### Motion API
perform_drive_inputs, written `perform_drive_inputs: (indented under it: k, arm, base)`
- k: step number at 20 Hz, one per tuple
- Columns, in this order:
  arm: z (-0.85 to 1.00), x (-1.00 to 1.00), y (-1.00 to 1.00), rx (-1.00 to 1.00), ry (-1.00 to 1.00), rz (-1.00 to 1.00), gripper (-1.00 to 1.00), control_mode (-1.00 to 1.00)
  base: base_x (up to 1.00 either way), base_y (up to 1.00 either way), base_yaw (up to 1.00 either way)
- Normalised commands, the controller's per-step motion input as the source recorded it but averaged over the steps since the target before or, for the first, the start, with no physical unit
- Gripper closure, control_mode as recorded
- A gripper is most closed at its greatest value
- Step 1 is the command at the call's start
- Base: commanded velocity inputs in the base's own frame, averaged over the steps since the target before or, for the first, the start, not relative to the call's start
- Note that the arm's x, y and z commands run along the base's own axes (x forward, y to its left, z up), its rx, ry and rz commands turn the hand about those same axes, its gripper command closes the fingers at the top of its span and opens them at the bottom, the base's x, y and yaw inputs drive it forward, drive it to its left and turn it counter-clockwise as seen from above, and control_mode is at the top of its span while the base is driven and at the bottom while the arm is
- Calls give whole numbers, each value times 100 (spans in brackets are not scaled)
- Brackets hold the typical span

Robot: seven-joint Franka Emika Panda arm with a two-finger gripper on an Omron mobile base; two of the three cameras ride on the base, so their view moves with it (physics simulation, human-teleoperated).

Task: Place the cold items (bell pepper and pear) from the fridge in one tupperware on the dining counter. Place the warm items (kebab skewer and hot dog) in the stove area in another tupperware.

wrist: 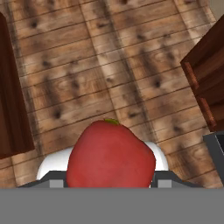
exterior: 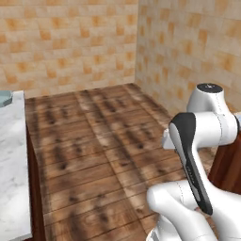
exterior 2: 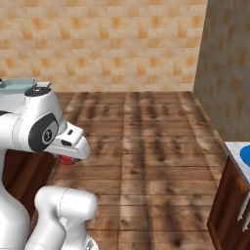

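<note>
Pepper [exterior 2: 67, 160], red, peeks out under the white hand in the right base view, above the wooden floor [exterior 2: 146, 146]. From the left base, the arm [exterior: 197, 155] folds beside a marble counter [exterior: 12, 164]. The hand view shows the pepper [wrist: 109, 155] clamped in the gripper [wrist: 109, 181].

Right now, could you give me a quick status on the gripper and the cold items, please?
Gripper shut on red bell pepper, carried over wooden floor. Pepper shows under the hand in the right base view. Pear and tupperware not confirmed. Path ahead open.
</note>
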Motion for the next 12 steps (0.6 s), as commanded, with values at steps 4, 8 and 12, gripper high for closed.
perform_drive_inputs:
  k: [4, 8, 12]
  arm:
    - [0, 0, 0, 0, 0, 0, 100, 100]
    - [0, 0, 0, 0, 0, 0, 100, 100]
    - [0, 0, 0, 0, 0, 0, 100, 100]
  base:
    - [100, 4, 0]
    - [100, -18, 5]
    - [100, -4, 12]
